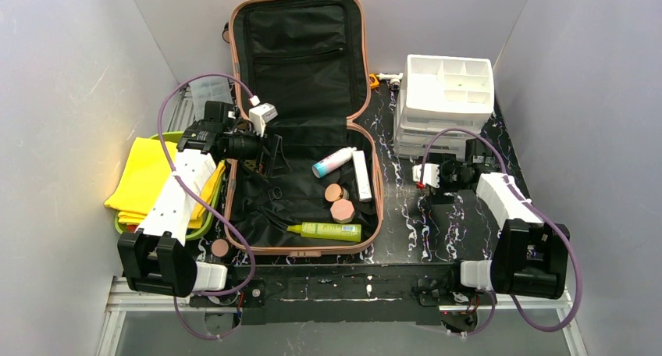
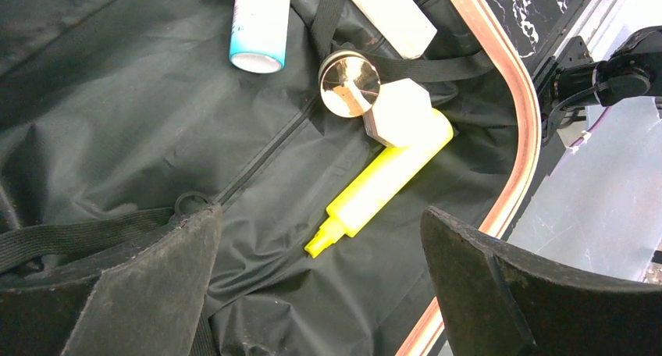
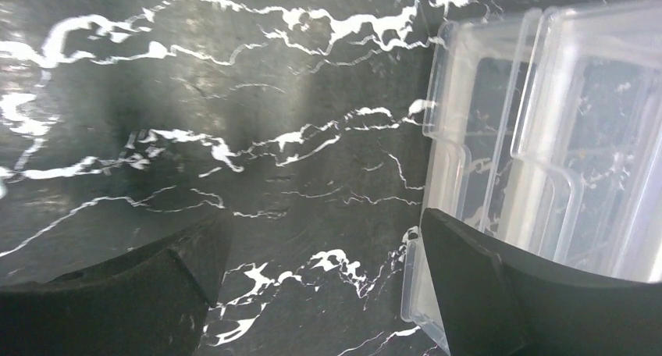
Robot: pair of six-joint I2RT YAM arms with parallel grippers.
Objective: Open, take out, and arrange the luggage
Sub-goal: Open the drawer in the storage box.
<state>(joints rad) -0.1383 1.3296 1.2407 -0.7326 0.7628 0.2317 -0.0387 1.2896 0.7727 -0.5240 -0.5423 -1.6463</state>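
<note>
The luggage (image 1: 297, 36) lies open in the middle of the table, its salmon-pink rim (image 2: 524, 129) round black lining and its lid raised against the back wall. In its near half lie a blue-bottomed bottle (image 1: 333, 161), a white tube (image 1: 361, 175), a round compact (image 2: 349, 83), a pink hexagonal case (image 2: 398, 110) and a yellow tube (image 2: 386, 184). My left gripper (image 2: 318, 215) hangs open above the lining, left of these items, holding nothing. My right gripper (image 3: 324, 223) is open over the black marble table (image 3: 234, 98), right of the luggage.
A lime-green tray (image 1: 204, 219) holding a yellow cloth (image 1: 148, 176) sits left of the luggage. A white drawer organizer (image 1: 446, 98) stands at the back right, and its clear drawer (image 3: 546, 137) is beside my right gripper. A small pink disc (image 1: 220, 247) lies near the left arm's base.
</note>
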